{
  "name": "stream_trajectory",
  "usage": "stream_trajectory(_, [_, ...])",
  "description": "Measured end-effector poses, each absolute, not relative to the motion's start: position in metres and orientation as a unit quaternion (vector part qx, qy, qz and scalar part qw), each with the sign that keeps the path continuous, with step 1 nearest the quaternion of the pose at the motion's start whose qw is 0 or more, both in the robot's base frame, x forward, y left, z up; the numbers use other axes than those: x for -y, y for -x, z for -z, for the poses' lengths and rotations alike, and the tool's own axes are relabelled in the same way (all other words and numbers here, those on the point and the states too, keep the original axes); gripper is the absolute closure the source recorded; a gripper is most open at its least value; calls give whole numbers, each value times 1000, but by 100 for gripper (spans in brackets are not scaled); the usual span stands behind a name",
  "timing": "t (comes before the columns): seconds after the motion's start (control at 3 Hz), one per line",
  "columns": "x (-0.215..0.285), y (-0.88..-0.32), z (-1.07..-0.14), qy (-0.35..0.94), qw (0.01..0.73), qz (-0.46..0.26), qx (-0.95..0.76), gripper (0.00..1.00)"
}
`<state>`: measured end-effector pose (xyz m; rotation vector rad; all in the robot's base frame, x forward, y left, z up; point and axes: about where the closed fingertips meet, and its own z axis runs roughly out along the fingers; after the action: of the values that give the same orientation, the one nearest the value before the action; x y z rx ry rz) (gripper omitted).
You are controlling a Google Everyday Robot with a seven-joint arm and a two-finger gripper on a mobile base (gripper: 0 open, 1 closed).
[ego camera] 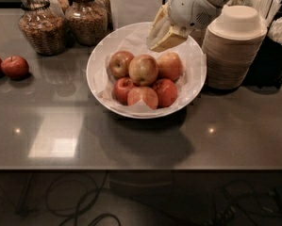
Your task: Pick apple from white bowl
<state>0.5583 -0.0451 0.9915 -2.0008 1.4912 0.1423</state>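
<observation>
The apple [143, 69], the largest one, pale golden with a reddish blush, lies on top of the pile in the middle of the white bowl [97, 55], which is lined with crumpled white paper. Several smaller red and pinkish apples lie around it. My gripper [160, 37] hangs above the bowl's back rim, up and to the right of the apple, clear of the fruit. Its fingers are parted with nothing between them.
Two red apples [14, 66] lie on the grey counter at far left. Two glass jars [39, 29] stand at back left. A stack of beige disposable bowls [235, 51] stands close to the bowl's right. A white box [136, 4] stands behind.
</observation>
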Motion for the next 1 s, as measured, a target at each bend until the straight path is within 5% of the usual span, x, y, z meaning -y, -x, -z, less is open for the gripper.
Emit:
stream_trajectory(0.67, [39, -558, -983, 757, 317, -75, -566, 12])
stream_trajectory(1.0, [31, -556, -976, 755, 318, -96, -565, 11])
